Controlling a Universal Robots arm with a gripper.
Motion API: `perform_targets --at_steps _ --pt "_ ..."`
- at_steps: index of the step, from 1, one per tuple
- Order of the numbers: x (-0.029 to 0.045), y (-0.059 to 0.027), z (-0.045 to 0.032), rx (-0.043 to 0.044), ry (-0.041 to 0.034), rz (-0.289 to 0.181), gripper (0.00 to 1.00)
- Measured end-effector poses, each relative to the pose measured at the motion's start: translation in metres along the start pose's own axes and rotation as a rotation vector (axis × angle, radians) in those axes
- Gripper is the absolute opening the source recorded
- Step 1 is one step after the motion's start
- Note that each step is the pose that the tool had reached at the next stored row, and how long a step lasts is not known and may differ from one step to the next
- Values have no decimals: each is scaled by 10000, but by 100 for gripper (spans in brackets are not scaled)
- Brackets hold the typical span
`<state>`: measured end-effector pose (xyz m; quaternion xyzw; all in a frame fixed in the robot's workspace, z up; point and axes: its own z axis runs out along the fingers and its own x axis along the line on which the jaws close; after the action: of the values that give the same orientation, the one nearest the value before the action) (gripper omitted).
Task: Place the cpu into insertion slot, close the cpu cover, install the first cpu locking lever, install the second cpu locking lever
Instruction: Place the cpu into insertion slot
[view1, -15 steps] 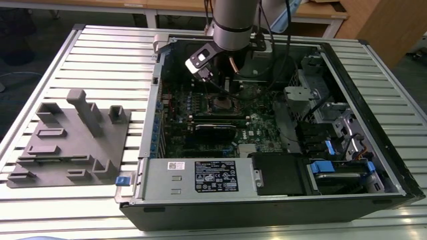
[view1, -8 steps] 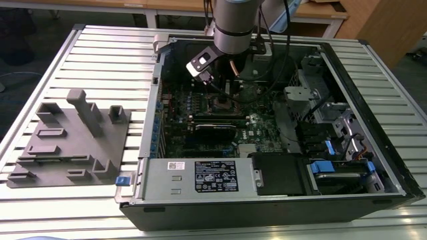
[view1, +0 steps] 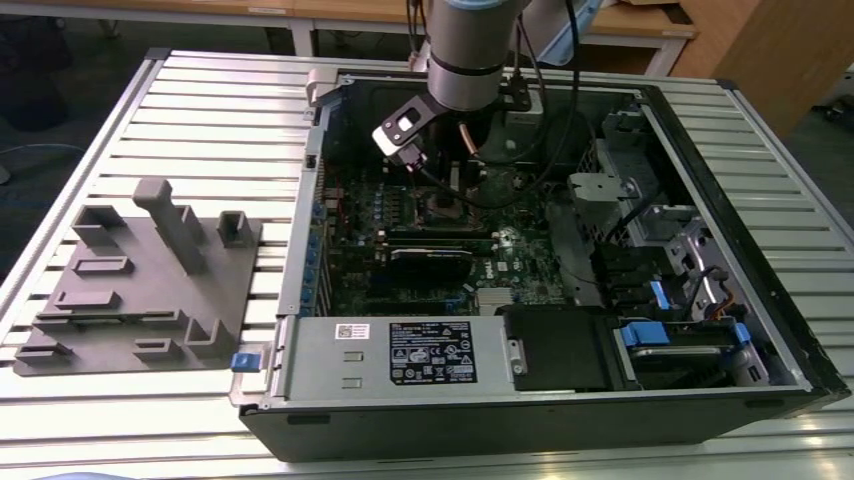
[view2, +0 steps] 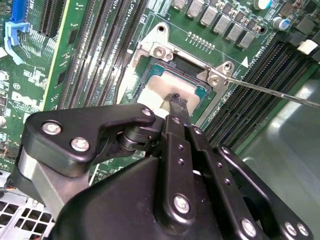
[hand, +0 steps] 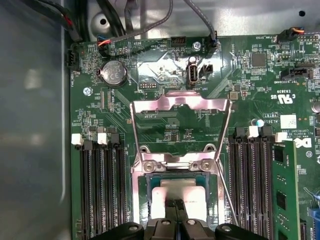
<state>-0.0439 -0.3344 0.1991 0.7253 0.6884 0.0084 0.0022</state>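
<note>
A slatted metal table (view1: 200, 100) carries the open computer case (view1: 534, 425), laid on its side so the motherboard (view1: 400, 270) faces up and can be reached from above. A grey fixture block (view1: 134, 290) sits apart on the exterior view's left. The arm (view1: 467, 50) reaches straight down into the case over the socket, which suits a part that has to go in flat.

In the first wrist view the cpu cover (hand: 180, 102) is swung back off the socket, leaving its square opening clear of the seat so the chip can go in. The gripper (hand: 176, 204) hangs over the middle of the socket with its two fingers clenched together and nothing pinched between them. Their tips meet at the centre of the cpu (hand: 162, 192), which lies level inside the insertion slot, its pale top framed by the socket's edges. Whether the tips press on the chip or sit just above it is hard to judge from these angles.

A thin locking lever (view2: 280, 94) juts out sideways, unlatched, so the cover is free to swing
</note>
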Motion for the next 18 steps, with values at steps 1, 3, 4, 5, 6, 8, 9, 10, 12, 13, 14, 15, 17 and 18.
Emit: perform_targets --at_steps 1,3,4,5,6,8,9,10,12,13,14,15,17,18 --pt "-1 0 4 0 -2 1 11" --pt "0 0 14 -3 6 1 11" --pt "-1 -1 17 -4 12 1 11" --pt "-2 -2 17 -2 15 1 11" --pt "-2 -2 17 0 16 2 11" --pt "-2 -2 15 -1 19 2 11" --pt "-1 -1 6 -6 27 2 11" --pt "5 2 -10 -18 54 2 11" --pt "4 2 -81 -10 37 2 11" --pt "4 2 -119 -9 35 2 11" --pt "4 3 -156 -8 33 1 11" --pt "4 3 -186 -8 34 1 11" --pt "4 4 -236 -7 32 1 11" --pt "5 4 -243 -7 33 1 11"
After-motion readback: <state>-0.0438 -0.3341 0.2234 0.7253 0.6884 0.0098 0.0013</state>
